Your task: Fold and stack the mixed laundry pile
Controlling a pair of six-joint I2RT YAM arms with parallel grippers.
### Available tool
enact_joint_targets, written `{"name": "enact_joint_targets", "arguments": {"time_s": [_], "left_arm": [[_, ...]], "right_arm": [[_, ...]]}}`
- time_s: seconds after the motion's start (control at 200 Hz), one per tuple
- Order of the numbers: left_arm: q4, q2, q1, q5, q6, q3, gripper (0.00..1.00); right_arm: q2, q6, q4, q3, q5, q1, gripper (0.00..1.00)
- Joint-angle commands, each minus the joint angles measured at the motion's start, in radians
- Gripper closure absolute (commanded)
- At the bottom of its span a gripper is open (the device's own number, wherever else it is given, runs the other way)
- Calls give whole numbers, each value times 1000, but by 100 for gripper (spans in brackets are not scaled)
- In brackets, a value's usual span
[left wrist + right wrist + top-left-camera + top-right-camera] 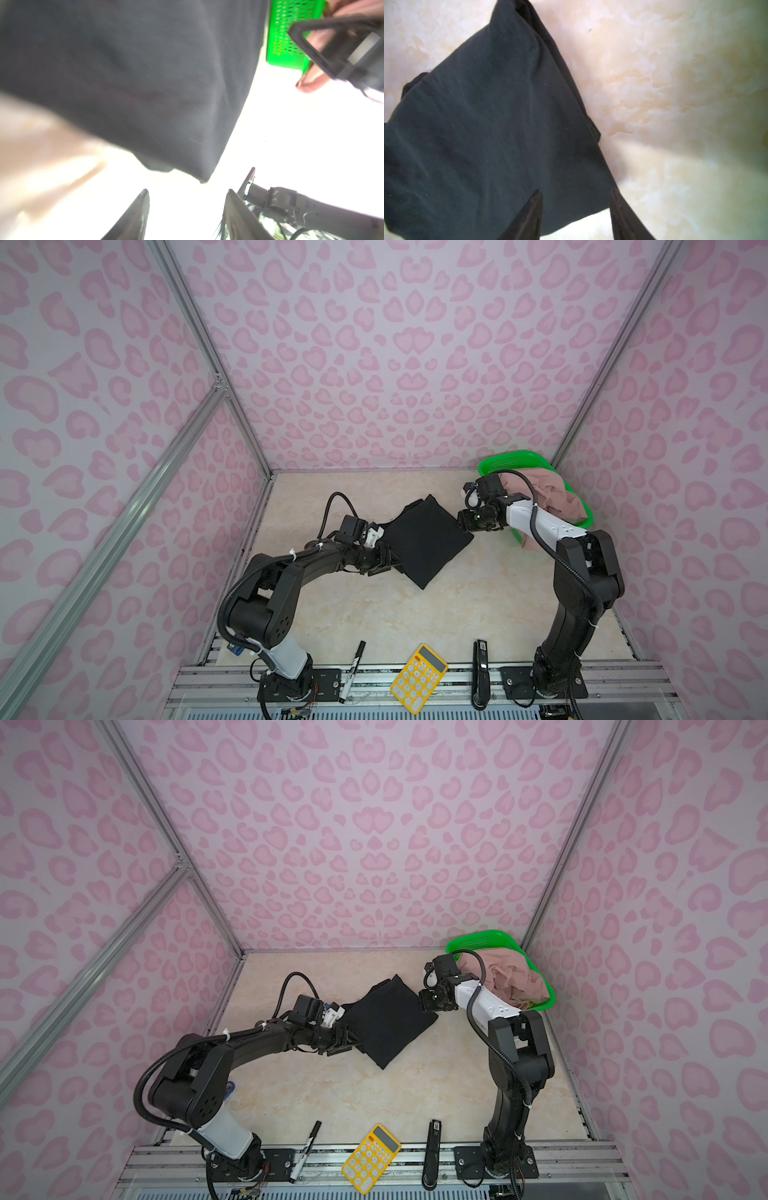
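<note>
A: So, where does the laundry sit?

B: Split in two. A black garment lies folded into a flat square in the middle of the table, turned like a diamond. Pink cloth is heaped in a green basket just past the garment's right corner, by the back wall. One fold spills over the basket's near rim.

A: And the pincers?

B: The left gripper sits at the garment's left edge, low over the table. Its wrist view shows the fingers spread, with bare table between them and the cloth's corner just beyond the tips, so it grips nothing. The right gripper hovers at the garment's right corner. In its wrist view the fingers also stand apart above the cloth, with nothing pinched.

A: Anything blocking?

B: The right arm crosses between the garment and the basket with its white forearm, hiding part of the pink heap and the basket's near wall. The left wrist camera covers a bit of the garment's left corner.

A: Other stuff?

B: Well nearer than the garment, along the table's front edge, lie a marker, a yellow calculator and a slim black gadget. They sit side by side, apart from one another and clear of the cloth.
</note>
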Motion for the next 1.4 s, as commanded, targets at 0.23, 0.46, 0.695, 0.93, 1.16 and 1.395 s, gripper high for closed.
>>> {"name": "enact_joint_targets", "arguments": {"time_s": [0.23,0.46,0.695,0.93,1.16,1.395], "left_arm": [[-29,-87,4,-168,-56,-5,35],[94,125,6,-220,-102,105,55],[28,328,44,-245,-55,323,90],[-85,298,111,-267,58,408,60],[-161,186,119,-268,160,309,32],[-107,232,66,-282,196,246,32]], "right_arm": [[130,-14,-40,33,-26,-11,51],[86,43,-55,-72,-46,1,61],[-28,123,-71,-226,-76,74,65],[-168,232,-7,-356,-125,103,64],[-223,233,-22,-317,-70,107,58],[-238,230,-34,-295,-16,107,57]]}}
